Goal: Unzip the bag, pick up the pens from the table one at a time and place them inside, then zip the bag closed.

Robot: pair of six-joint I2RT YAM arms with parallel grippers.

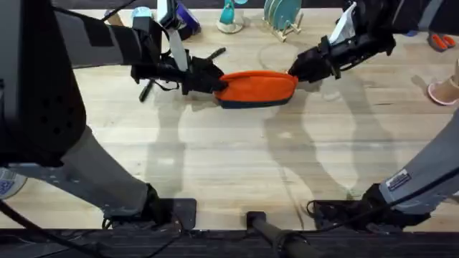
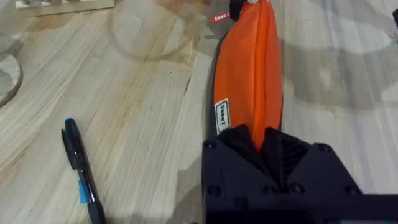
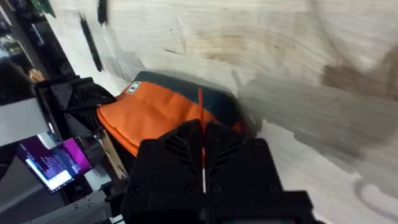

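Bag (image 1: 259, 87) lies mid-counter (image 1: 229, 165). Left hand (image 1: 215, 81) pinches its left end, right hand (image 1: 295, 72) pinches zipper pull at right end. 2 pens (image 1: 216, 54) not bagged yet; unzip just starting, imo.

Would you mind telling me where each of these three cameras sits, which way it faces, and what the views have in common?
Overhead: fixed above the arms' bases, looking down and forward over the light wooden table; both arms reach to the ends of the oblong orange fabric pouch.
Left wrist: on the left arm, looking along the pouch; the left gripper is shut on its near end, beside a slim black pen.
Right wrist: on the right arm, facing the pouch's opposite end; the right gripper pinches it.
Shared: all three show the pouch and table.
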